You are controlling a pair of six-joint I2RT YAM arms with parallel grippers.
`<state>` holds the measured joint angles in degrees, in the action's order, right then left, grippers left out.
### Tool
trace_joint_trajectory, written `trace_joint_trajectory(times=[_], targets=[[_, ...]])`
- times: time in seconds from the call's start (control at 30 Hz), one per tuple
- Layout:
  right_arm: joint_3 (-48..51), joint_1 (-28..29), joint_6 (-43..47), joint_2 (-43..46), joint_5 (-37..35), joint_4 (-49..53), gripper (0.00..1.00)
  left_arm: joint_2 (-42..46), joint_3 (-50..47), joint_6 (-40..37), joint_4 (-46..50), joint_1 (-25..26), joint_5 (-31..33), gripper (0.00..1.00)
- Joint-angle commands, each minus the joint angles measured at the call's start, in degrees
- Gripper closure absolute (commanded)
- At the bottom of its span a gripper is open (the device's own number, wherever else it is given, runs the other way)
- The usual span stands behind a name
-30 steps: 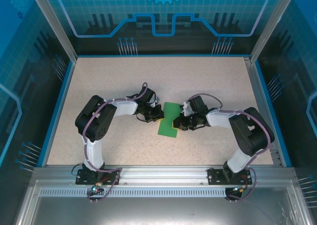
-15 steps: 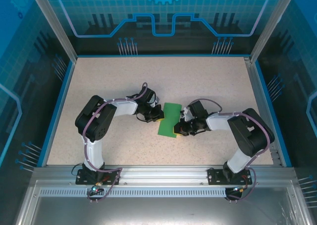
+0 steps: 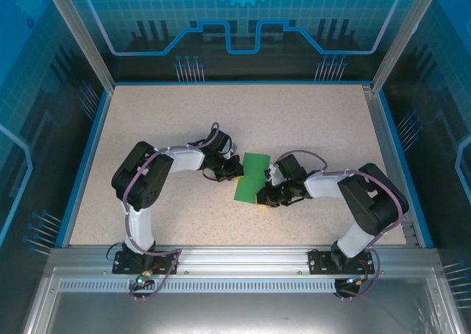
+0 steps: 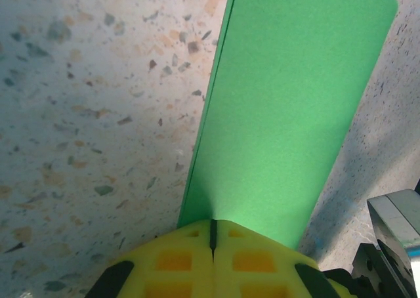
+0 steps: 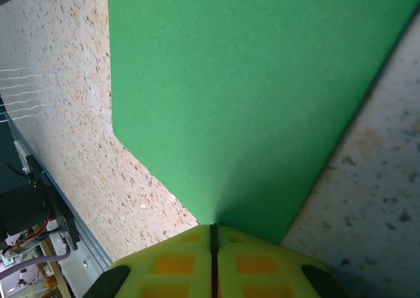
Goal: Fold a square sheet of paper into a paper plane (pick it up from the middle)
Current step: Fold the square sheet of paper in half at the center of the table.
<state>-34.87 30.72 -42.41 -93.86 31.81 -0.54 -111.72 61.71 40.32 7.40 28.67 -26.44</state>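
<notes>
Green paper [image 3: 251,175]: a plain bright strip, longer than wide, lying near the centre of the counter [image 3: 169,121] and slanting from far right to near left in the top view.
Paper edge: in the left wrist view a darker band runs down one long side; whether that is a second layer cannot be told.
Left claw [image 3: 236,169]: just left of the counter's centre, clenched on the strip's left long side. In its wrist view the yellow pads [image 4: 177,258] meet along a thin dark seam and the green sheet runs straight into it.
Right claw [image 3: 261,196]: just right of the counter's centre and a little closer to the counter's near edge, clamped on the strip's near right corner. Its yellow pads are pressed together on the sheet in the same way.
Contact: shadow falls on the counter beside the sheet in both wrist views; flat or lifted, I cannot tell.
Arms: the left arm [image 3: 143,179] and the right arm [image 3: 368,194] bend inward from bases at the counter's near edge.
Counter surface: pale, speckled, with a blue rim.
Surround: blue patterned panels [image 3: 243,25] beyond the counter's far edge and sides, and a metal rail [image 3: 235,264] along its near edge.
</notes>
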Motion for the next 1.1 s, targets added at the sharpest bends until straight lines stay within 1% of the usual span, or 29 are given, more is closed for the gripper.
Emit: trace_joint_trajectory(times=[0.0, 0.1, 0.2, 0.3, 0.4, 0.53, 0.6, 0.67, 0.73, 0.9, 1.0, 1.07], targets=[[0.1, -0.1, 1.2, 0.8, -0.6, 2.7, 0.92, -0.2, -0.3, -1.1, 6.0, 0.6, 1.6, 1.00], [-2.2, -3.0, 1.7, 5.2, -0.1, 4.2, 0.92, -0.2, -0.3, -1.0, 5.9, 0.5, 1.4, 1.00], [-6.8, -7.7, 2.7, 6.6, 0.3, 6.9, 0.92, -0.2, -0.4, -1.0, 5.8, 0.5, 1.4, 1.00], [-12.3, -11.6, 3.7, 4.1, -1.1, 8.1, 0.92, -0.2, -0.3, -0.9, 5.5, 0.6, 1.0, 1.00], [-18.1, -14.4, 3.5, -2.1, 2.1, 6.4, 0.92, -0.5, -0.1, -0.6, 5.3, 0.6, 0.7, 1.00], [-24.5, -15.8, 4.0, -9.6, 2.0, 8.1, 0.92, -0.4, 0.1, -0.3, 5.1, 0.6, 0.6, 1.00], [-25.9, -16.1, 4.0, -12.2, 3.3, 7.5, 0.92, -0.4, 0.2, -0.2, 5.2, 0.5, 0.5, 1.00], [-27.2, -16.2, 4.3, -14.6, 2.8, 8.1, 0.92, -0.4, 0.2, -0.1, 5.0, 0.6, 0.6, 1.00], [-27.5, -16.5, 5.0, -16.6, 3.0, 7.6, 0.92, -0.4, 0.2, -0.1, 5.0, 0.6, 0.6, 1.00], [-28.0, -16.8, 7.0, -20.6, -0.5, 10.2, 0.92, -0.4, 0.1, -0.3, 5.3, 0.5, 0.6, 1.00], [-28.5, -16.8, 8.3, -22.6, -0.1, 11.2, 0.91, -0.3, -0.2, 0.0, 5.1, 0.6, 0.4, 1.00], [-29.2, -16.8, 9.4, -23.6, 2.2, 11.2, 0.91, 0.0, -0.3, 0.5, 4.5, 0.6, 0.2, 1.00]])
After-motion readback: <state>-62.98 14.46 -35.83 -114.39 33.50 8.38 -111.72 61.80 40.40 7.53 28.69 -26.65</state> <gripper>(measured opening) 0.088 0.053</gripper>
